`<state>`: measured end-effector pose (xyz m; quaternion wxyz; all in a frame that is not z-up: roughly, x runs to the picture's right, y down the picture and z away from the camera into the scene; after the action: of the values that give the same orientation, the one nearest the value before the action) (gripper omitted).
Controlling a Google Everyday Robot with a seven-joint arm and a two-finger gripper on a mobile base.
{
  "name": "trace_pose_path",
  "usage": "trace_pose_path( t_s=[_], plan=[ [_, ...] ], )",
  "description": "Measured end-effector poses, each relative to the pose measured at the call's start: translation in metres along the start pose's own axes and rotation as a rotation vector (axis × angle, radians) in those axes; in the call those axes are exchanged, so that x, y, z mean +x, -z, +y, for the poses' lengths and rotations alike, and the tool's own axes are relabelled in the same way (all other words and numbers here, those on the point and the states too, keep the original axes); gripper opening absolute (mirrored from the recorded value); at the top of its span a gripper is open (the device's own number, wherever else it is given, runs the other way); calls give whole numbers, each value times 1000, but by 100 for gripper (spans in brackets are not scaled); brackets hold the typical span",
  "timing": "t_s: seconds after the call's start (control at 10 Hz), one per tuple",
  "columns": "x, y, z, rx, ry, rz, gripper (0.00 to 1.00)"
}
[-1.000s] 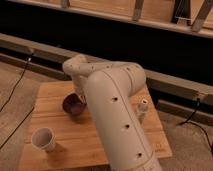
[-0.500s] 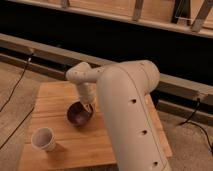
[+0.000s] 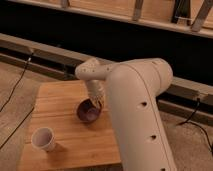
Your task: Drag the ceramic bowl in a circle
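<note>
Cream-coloured and pinched shut, the claw (image 3: 98, 102) is down at the far right rim of the small round dark purple-brown ceramic bowl (image 3: 87, 113), and it looks to have that rim nipped between its fingers. The ceramic bowl sits tipped, its glossy hollow turned towards the left and the camera, and it is near the middle of the light wooden slatted desk (image 3: 57, 102), a little right of centre. Up from the claw goes the thick cream robot arm (image 3: 140, 100), bending over the desk's right side and filling the near right of the view. Out at the near left corner stands a white paper-like cup (image 3: 43, 139), upright and well apart from the bowl. Off the desk on the left, a black cable (image 3: 19, 77) trails across the floor.
</note>
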<state>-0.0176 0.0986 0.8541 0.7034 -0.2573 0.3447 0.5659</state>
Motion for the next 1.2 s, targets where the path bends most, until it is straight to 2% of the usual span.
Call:
trace_pose_path(
  t_s=[0.2, 0.6, 0.9, 1.2],
  plan=[
    [-18, 1, -6, 6, -24, -14, 0],
    [-57, 3, 19, 31, 23, -24, 0],
    [-67, 3, 41, 32, 69, -19, 0],
    [-60, -1, 54, 34, 109, -2, 1]
  ],
)
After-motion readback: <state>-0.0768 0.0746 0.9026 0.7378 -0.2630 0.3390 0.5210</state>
